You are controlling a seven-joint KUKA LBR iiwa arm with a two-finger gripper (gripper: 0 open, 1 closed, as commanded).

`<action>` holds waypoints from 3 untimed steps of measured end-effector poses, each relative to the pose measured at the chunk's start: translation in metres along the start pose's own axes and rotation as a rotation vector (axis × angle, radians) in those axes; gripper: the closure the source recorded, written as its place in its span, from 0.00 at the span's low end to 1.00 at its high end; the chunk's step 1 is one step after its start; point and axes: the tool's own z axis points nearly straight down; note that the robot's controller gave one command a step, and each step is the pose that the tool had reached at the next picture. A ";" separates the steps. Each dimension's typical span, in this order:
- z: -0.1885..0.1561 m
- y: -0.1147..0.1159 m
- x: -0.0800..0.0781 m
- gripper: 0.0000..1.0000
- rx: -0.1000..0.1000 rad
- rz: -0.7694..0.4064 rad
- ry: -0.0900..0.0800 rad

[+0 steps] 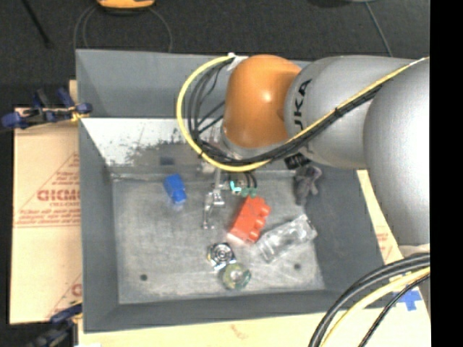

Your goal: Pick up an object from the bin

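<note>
Gripper [212, 208] is hanging low mid-bin [98, 194], just beside the red block [249, 219]; you can't tell its opening. You're risking it nudging that block into the clear plastic piece [287, 238] and closing on nothing.

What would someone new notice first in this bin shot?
The robot's grey arm with its orange cover looms over the back of the bin. Below it an orange-red block lies mid-floor, a small blue block to its left and a crumpled clear plastic piece to its right.
</note>
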 end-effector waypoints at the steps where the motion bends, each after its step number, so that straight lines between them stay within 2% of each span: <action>1: 0.075 -0.073 -0.019 0.00 0.000 -0.272 -0.011; 2: 0.074 -0.127 0.029 0.00 0.002 -0.317 -0.013; 3: 0.074 -0.199 0.064 0.00 0.001 -0.343 -0.017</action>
